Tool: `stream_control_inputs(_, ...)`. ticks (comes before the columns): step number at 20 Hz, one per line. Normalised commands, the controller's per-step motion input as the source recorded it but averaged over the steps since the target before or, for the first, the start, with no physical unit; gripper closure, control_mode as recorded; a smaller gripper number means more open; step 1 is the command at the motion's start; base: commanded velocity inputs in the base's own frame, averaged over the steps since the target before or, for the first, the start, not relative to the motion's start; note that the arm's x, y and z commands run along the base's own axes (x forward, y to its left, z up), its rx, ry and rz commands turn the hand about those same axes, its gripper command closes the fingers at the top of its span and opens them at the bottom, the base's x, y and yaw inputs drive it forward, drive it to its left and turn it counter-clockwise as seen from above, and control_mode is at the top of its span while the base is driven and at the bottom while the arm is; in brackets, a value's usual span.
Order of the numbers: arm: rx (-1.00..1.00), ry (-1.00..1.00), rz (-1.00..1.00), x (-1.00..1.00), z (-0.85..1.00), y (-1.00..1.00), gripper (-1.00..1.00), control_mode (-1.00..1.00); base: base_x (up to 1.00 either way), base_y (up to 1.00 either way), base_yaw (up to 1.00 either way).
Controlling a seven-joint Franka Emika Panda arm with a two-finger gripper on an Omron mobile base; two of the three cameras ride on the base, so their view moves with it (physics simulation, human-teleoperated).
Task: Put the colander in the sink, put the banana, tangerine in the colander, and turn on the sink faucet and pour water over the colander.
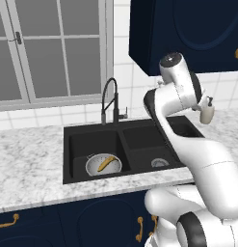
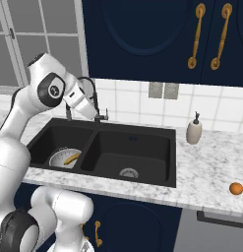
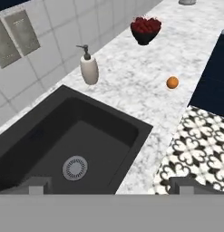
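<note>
The silver colander stands in the left basin of the black sink, with the yellow banana lying inside it. The tangerine rests on the marble counter far to the right of the sink. My gripper hangs open and empty high above the right basin, looking down over its drain toward the tangerine. The black faucet rises behind the divider; in the right base view my hand partly covers it. No water runs.
A beige soap dispenser stands behind the sink's right corner. A dark bowl of red fruit sits farther along the counter. Patterned floor lies beyond the counter's front edge. Dark blue cabinets hang overhead.
</note>
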Motion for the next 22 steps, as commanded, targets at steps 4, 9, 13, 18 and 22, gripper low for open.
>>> stream_control_inputs(4,0.08,0.29,-0.25,-0.42,-0.22,-1.00,-1.00,-1.00,0.00,0.00,0.00)
stream_control_inputs(9,0.10,0.29,-0.25,-0.33,-0.21,-1.00,-1.00,-1.00,0.00,0.00,0.00)
stream_control_inputs(13,0.09,0.27,-0.20,-0.33,-0.31,-1.00,-1.00,-1.00,0.00,0.00,0.00)
stream_control_inputs(18,0.09,0.11,-0.04,-0.11,-0.39,-1.00,-1.00,-1.00,0.00,0.00,0.00)
stream_control_inputs(22,0.09,-0.06,0.07,0.01,-0.28,-1.00,-1.00,-1.00,0.00,0.00,0.00)
